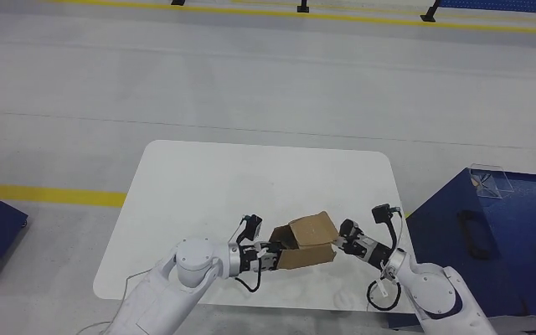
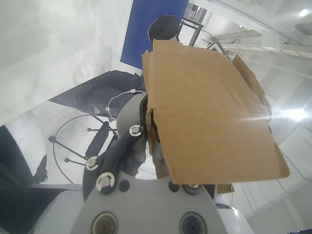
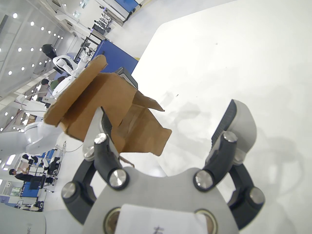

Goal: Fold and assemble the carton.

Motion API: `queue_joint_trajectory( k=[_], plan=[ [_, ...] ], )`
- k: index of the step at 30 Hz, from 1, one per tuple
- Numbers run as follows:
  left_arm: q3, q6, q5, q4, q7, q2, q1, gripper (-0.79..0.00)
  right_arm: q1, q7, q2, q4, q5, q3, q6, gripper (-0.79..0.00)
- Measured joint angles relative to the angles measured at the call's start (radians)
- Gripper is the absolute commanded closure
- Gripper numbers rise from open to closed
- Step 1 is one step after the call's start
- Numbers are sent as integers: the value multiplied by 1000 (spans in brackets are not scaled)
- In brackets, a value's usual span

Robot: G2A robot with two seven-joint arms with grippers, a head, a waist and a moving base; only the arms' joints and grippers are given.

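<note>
A brown cardboard carton [image 1: 307,239], partly folded with loose flaps, is held just above the near part of the white table [image 1: 251,180]. My left gripper [image 1: 271,250] is shut on the carton's left edge; in the left wrist view the carton [image 2: 202,113] covers one finger while the other finger [image 2: 142,109] presses on its torn corner. My right gripper [image 1: 339,235] is at the carton's right end. In the right wrist view that gripper [image 3: 168,110] stands open, one finger [image 3: 104,122] against the carton [image 3: 114,103], the other finger [image 3: 231,120] free over the table.
A blue cabinet [image 1: 477,234] with a clear plastic stand [image 1: 490,179] on top sits close to the table's right side. The table's near edge [image 1: 251,299] lies just below the grippers. The far half of the table is bare.
</note>
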Motion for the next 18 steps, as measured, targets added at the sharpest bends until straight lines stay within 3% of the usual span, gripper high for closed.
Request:
queue_joint_trajectory(
  k=[18],
  plan=[
    [3, 11, -10, 12, -8, -9, -13, 0, 67, 101, 5, 24, 35, -17, 19, -785]
  ],
)
